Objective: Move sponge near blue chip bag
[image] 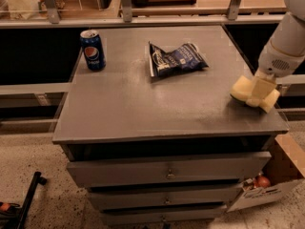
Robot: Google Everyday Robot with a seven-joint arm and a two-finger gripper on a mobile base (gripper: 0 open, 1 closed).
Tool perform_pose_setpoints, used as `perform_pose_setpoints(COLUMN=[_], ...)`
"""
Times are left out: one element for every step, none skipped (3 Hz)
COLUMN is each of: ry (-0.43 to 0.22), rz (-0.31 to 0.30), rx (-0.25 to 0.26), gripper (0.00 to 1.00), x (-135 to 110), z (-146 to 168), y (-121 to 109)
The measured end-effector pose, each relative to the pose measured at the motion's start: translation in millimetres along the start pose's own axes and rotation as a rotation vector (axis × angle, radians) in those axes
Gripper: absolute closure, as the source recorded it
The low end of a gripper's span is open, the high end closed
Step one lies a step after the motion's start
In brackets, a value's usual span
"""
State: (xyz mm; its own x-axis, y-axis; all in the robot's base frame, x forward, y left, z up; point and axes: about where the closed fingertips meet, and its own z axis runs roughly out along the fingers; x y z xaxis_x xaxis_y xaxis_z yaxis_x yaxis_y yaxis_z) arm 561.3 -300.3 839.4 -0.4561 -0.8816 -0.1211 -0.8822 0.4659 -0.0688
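The pale yellow sponge [241, 89] is at the right edge of the grey cabinet top [143, 104]. My gripper [260, 97] comes down from the upper right and is shut on the sponge, with its cream fingers [269, 100] over the sponge's right part. The blue chip bag [176, 58] lies flat and crumpled at the back middle of the top, well to the left of and behind the sponge.
An upright blue Pepsi can [92, 49] stands at the back left of the top. Drawers [167, 171] sit below the front edge. A cardboard box [274, 180] is on the floor at the right. A railing [143, 13] runs behind the cabinet.
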Motion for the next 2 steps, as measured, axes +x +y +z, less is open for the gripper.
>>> perform_pose_setpoints(ry=[-0.028, -0.058], rz=[-0.062, -0.100], rx=[0.045, 0.071], gripper=[1.00, 1.00], x=[-34, -63], z=[-23, -35], y=[-26, -43])
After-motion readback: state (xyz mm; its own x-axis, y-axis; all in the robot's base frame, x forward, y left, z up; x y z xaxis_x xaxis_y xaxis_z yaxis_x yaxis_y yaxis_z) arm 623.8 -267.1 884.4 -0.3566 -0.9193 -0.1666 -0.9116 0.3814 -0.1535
